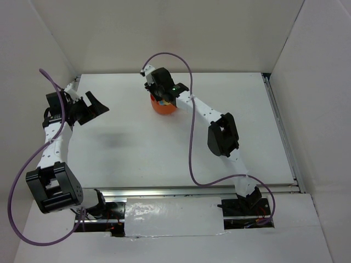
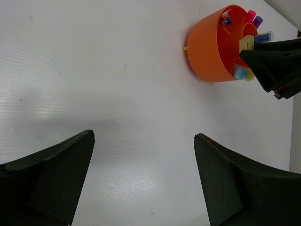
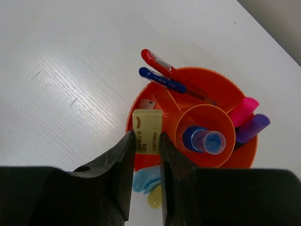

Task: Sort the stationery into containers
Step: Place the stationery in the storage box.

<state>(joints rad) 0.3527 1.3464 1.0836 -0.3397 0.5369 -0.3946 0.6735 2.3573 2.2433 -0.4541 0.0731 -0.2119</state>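
The orange pot (image 3: 221,77) stands at the table's far middle (image 1: 163,108). Directly over its rim my right gripper (image 3: 146,136) is shut on a tan eraser (image 3: 147,123), held upright. Inside the pot are a red pen (image 3: 160,63), a blue pen (image 3: 162,80), a blue-capped bottle (image 3: 204,140) in the central tube, a pink highlighter (image 3: 243,110), a purple marker (image 3: 253,128) and another eraser (image 3: 147,103). A blue strip (image 3: 146,179) and a yellow stick (image 3: 154,197) show below the fingers. My left gripper (image 2: 143,136) hangs open over bare table at the far left (image 1: 93,109).
White walls close in the table on the left, back and right. A metal rail (image 1: 181,189) runs along the near edge by the arm bases. Purple cables (image 1: 191,142) loop over both arms. The pot (image 2: 209,47) lies to the upper right in the left wrist view.
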